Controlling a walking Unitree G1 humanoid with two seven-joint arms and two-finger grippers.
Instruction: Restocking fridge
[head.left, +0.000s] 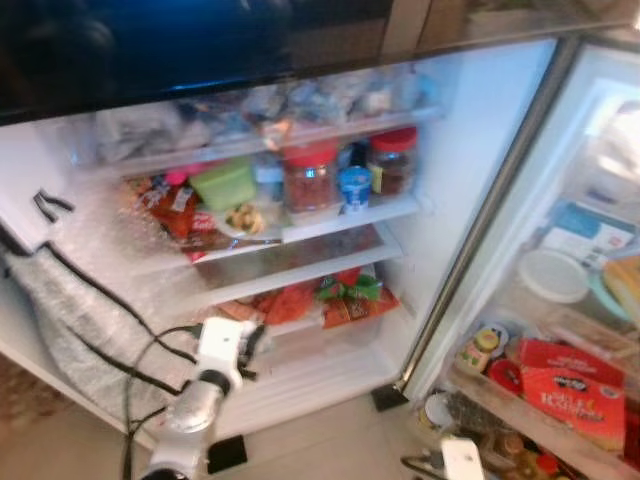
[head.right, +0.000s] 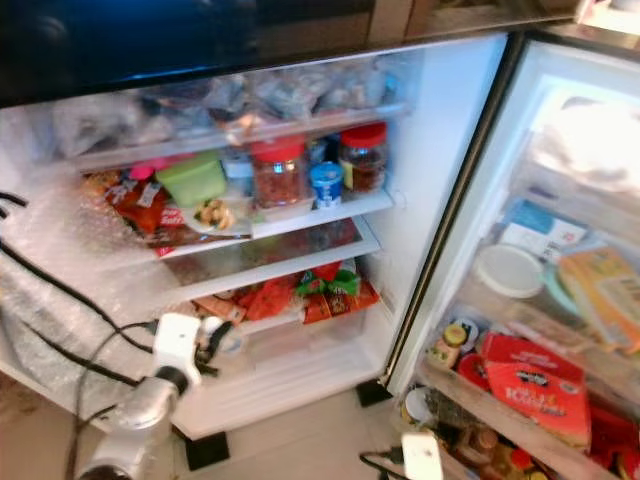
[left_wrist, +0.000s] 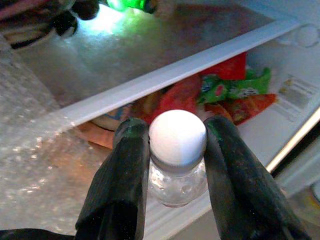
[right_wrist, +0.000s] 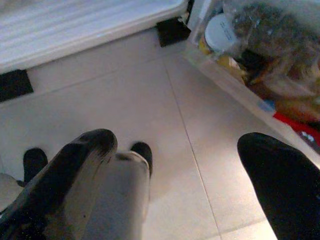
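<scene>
where left hand (left_wrist: 172, 150) grips: clear round-capped glass jar (left_wrist: 177, 160)

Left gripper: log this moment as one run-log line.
left gripper: shut on white-capped bottle | position: at lower fridge shelf | right gripper: open, over floor | fridge door: open

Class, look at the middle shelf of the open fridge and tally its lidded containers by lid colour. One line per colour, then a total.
Red lids: 2, the left jar and the right jar
Blue lid: 1, the small tub
Green lid: 1, the green container
Total: 4
</scene>
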